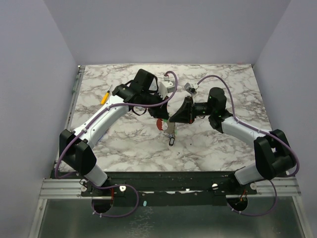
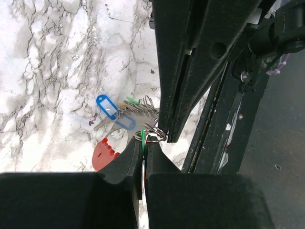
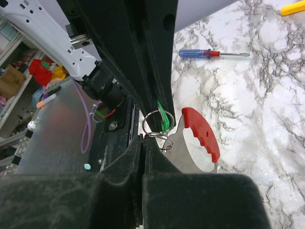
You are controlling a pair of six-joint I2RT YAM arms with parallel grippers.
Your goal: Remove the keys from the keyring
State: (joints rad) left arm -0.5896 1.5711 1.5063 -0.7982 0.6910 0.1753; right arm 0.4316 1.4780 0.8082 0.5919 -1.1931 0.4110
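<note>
While my left pincer (image 2: 144,149) & right pincer (image 3: 143,141) both clamp the keyring (image 2: 151,134), keys (image 2: 115,113) attached, I reckon nxt: pry ring apart, slide 1 key off.

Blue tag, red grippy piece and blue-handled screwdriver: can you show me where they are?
blue tag (image 2: 106,105): left wrist view, middle of the tag.
red fob (image 3: 202,130): right wrist view, on its ridged red edge.
blue-handled screwdriver (image 3: 192,53): right wrist view, on the handle.
</note>
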